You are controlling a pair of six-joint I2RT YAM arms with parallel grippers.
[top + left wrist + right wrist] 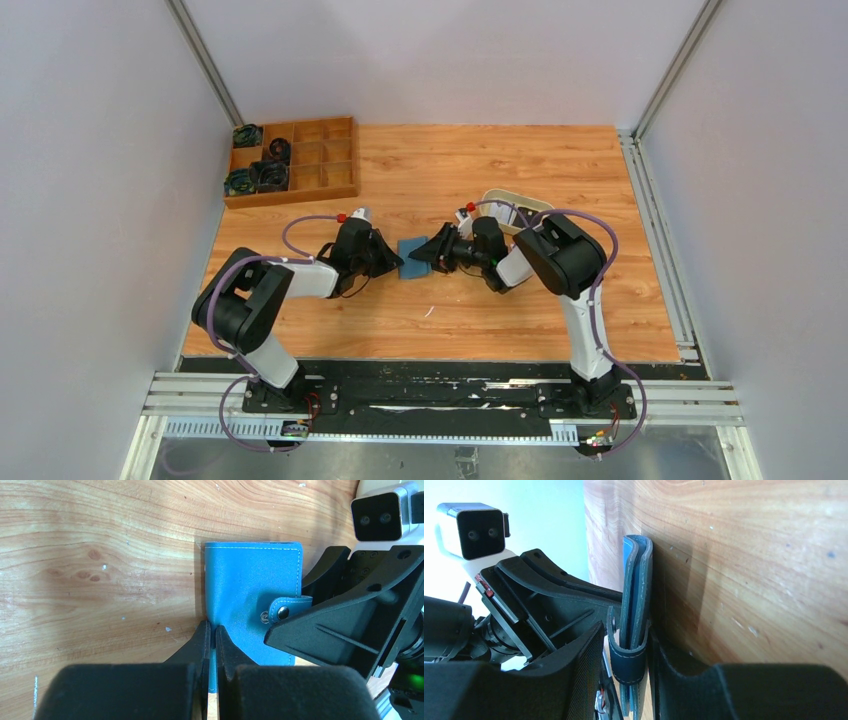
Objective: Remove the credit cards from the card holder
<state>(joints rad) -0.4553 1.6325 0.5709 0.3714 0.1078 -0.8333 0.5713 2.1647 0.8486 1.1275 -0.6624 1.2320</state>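
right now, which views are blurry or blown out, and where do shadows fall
top external: even light, sharp, shadows faint; left wrist: the teal-blue soft card holder and light wooden table crisp, the left fingers out of focus up close; right wrist: backdrop at upper left blown out, right fingers blurred, a dark shadow on the table beside the card holder

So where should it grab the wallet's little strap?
I'd pinch the strap by its snap, coming from the card holder side where the right gripper sits. It wraps over that open edge, and the left gripper pins the opposite edge.

Table (pixel 450 320) bearing card holder (pixel 412 246), tray (pixel 515 203), box (pixel 335 180)
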